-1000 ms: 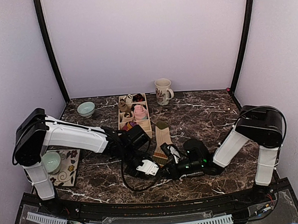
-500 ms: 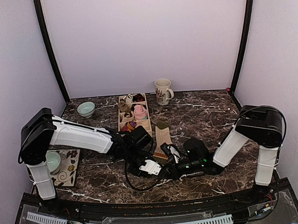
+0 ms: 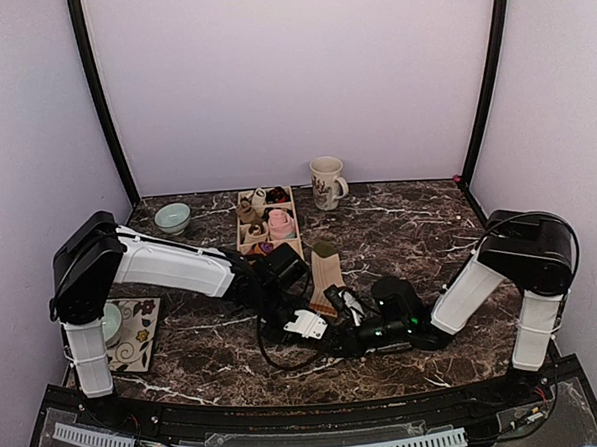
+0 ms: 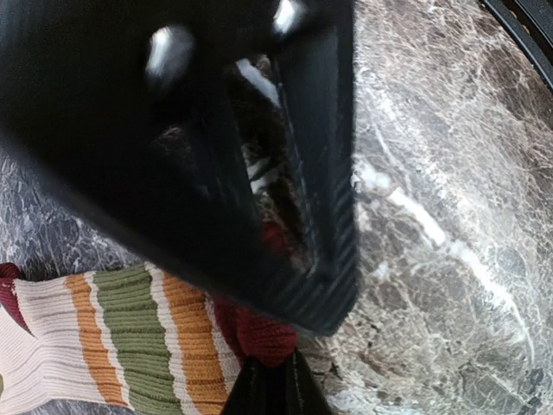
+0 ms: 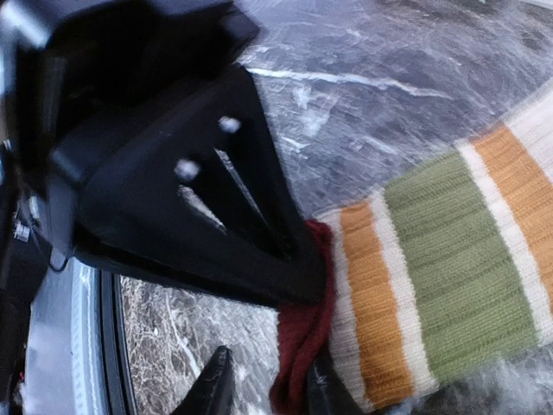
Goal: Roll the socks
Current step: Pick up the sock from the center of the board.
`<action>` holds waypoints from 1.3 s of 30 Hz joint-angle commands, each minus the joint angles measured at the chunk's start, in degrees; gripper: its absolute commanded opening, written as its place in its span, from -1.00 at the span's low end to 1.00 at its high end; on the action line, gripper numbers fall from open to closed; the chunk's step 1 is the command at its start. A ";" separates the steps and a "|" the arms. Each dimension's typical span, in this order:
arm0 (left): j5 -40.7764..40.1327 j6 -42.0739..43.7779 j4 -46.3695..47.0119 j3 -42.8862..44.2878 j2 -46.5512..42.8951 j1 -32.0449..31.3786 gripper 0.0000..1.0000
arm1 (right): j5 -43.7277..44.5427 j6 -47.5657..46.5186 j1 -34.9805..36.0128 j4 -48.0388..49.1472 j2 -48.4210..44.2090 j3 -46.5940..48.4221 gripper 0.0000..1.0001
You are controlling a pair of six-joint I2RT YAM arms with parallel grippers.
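Note:
A striped sock with orange, green and cream bands lies flat on the marble. Its maroon end is pinched between the tips of my left gripper, which is shut on it. The big black shape above it in the left wrist view is the right gripper. My right gripper is open, with the maroon edge lying between its fingers against the right one. From above, the sock runs from the tray toward both grippers, left and right, which meet at its near end.
A wooden compartment tray at the back holds a pink bundle and small dark items. A mug stands to its right and a pale green bowl to its left. Another bowl sits on a patterned mat at the near left.
My left gripper has moved right to the sock's near end and closed on the maroon tip. The right gripper's jaws have opened.

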 commanded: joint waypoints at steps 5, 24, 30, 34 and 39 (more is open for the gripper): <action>3.23 -3.04 -12.17 3.59 4.70 2.84 -0.84 | 17.54 -0.62 -0.38 -8.34 -12.53 -13.15 0.97; 18.79 -6.82 -36.28 22.71 18.49 6.67 -0.90 | 49.23 -19.76 12.81 -17.29 -46.49 -19.71 0.79; 25.03 -6.69 -46.76 30.00 24.64 8.48 -0.90 | 44.01 -34.63 18.47 -20.70 -39.37 -13.12 0.19; 26.62 -6.20 -49.74 32.19 27.48 9.16 -0.90 | 43.21 -42.98 19.28 -20.70 -32.47 -7.45 0.07; 29.29 -5.34 -53.14 35.36 30.28 9.25 -0.90 | 40.64 -50.80 19.35 -16.09 -22.56 -1.87 0.05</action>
